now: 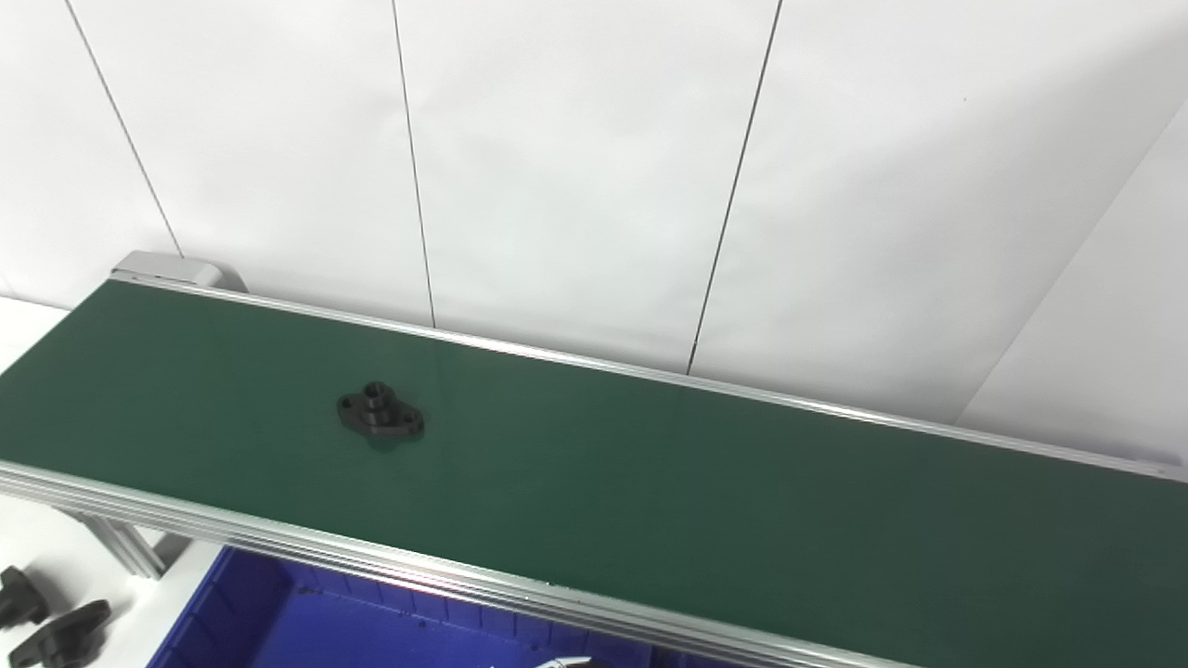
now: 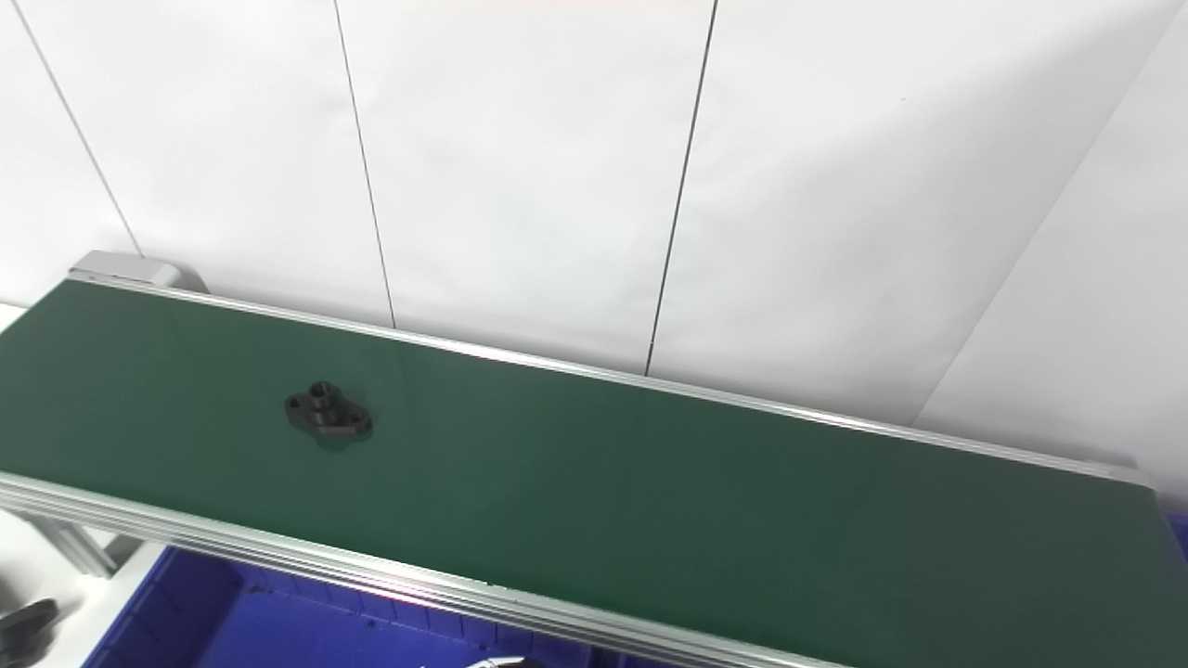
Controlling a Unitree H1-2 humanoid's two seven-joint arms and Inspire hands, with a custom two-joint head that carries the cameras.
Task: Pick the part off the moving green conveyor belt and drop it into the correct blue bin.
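Left eye view, black part (image 1: 380,414) on green belt (image 1: 650,482)

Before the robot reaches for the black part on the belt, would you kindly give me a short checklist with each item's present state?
1. Black flanged part with a raised hub lies flat on the green conveyor belt, alone: ok.
2. Belt around the part free of other things: ok.
3. Blue plastic bin sits below the belt's near aluminium rail, open on top: ok.
4. Which bin is the correct one: cannot tell, more than one shows.
5. Left and right hands ready and open: cannot tell; only a pale sliver shows at the bottom edge.
6. Spare black parts on the white table, apart from the bin: ok.
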